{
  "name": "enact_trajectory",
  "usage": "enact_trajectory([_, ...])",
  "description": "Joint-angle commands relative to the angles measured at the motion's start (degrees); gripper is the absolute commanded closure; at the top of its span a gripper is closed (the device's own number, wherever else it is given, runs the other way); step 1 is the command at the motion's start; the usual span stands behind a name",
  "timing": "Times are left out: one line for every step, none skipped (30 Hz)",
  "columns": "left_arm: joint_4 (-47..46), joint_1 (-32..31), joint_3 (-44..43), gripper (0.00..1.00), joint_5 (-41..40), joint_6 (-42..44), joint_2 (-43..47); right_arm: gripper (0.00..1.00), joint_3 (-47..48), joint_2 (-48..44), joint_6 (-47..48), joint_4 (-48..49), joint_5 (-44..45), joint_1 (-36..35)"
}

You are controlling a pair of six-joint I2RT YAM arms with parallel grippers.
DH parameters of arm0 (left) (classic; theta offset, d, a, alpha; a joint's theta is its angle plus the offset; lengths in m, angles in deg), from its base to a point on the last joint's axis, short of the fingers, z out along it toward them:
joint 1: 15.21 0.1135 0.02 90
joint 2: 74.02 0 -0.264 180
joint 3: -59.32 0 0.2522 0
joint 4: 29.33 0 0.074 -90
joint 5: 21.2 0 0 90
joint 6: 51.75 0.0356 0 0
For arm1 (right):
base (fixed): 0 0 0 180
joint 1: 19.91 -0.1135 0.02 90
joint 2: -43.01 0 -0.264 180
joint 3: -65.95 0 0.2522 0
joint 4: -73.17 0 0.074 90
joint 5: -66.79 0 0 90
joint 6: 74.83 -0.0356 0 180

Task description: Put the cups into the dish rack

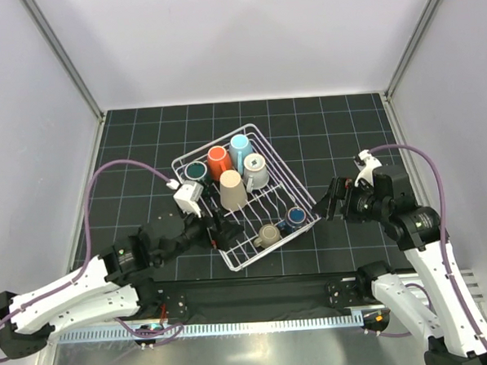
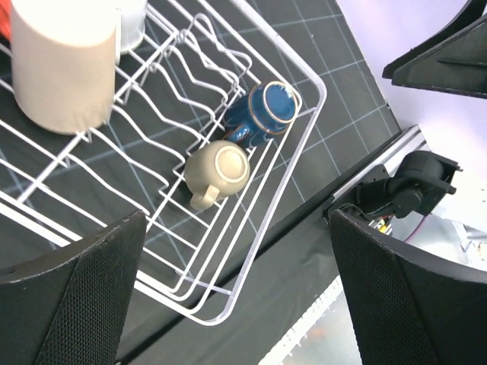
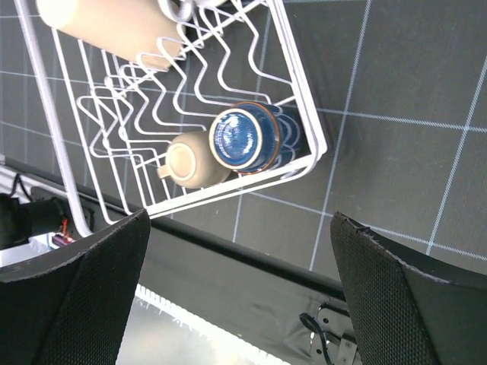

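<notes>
Although only the overhead view takes in the whole dish rack [image 1: 297,185] with cups [image 1: 233,193] crowded at its far end, both wrist views catch the navy cup [image 3: 243,137] and small beige cup [image 3: 190,160] side by side in its near right corner, with the left gripper [image 2: 236,220] and right gripper [image 3: 240,219] spread wide and empty.

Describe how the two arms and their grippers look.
The left arm and right arm have white shells and black joints, each trailing a purple cable. The left gripper and right gripper are black, with broad mesh-textured fingers and a white camera block on each wrist.
</notes>
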Motion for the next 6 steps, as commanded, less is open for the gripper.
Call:
enact_trajectory([-5.7,-0.1,2.7,0.0,-0.4,-5.2,0.9,0.0,-2.3,0.2,-0.8,4.5,1.7,-0.1])
enact_trajectory([-6.3,-0.1,3.5,0.0,0.3,-5.5,1.4,0.0,-3.0,0.2,-0.7,5.1,0.7,-0.2])
enact_trajectory([-8.4,-0.1,4.3,0.0,0.8,-5.6,2.0,0.0,-5.4,-0.2,-0.5,7.5,-1.0,-0.2])
enact_trajectory([-10.1,-0.1,6.7,0.0,1.4,-5.6,3.8,0.0,-6.8,-1.8,-1.3,9.4,-3.0,-0.2])
enact_trajectory([-12.0,-0.1,7.9,0.0,3.2,-5.5,5.1,0.0,-8.2,-3.2,-2.3,11.0,-5.2,-0.2])
enact_trajectory([-14.2,-0.1,9.9,0.0,4.3,-5.5,6.6,0.0,-10.3,-4.6,-3.1,14.4,-6.4,-0.2])
